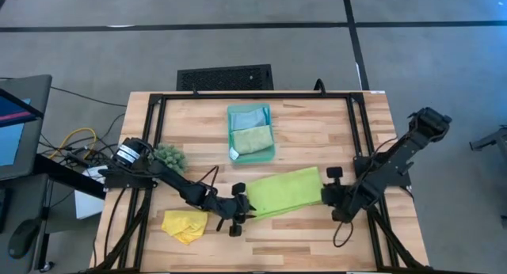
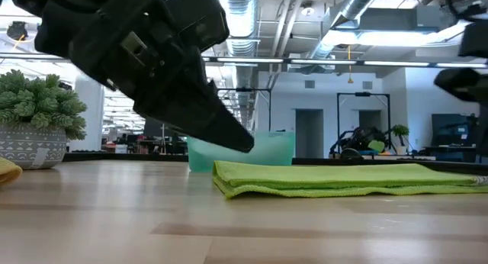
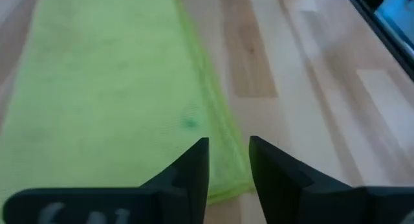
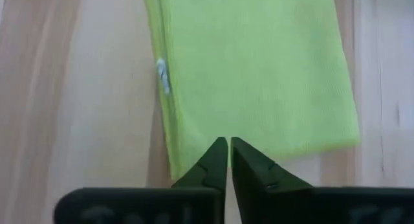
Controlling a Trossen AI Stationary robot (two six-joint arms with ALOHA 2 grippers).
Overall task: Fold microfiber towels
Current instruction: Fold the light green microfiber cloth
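Left pincer (image 1: 240, 212) and right pincer (image 1: 331, 196) low, flanking lime towel (image 1: 283, 192).

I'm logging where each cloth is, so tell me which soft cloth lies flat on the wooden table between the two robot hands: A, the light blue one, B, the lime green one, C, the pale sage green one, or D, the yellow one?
B: the lime green soft cloth lies folded flat on the wooden table between the left hand and the right hand.
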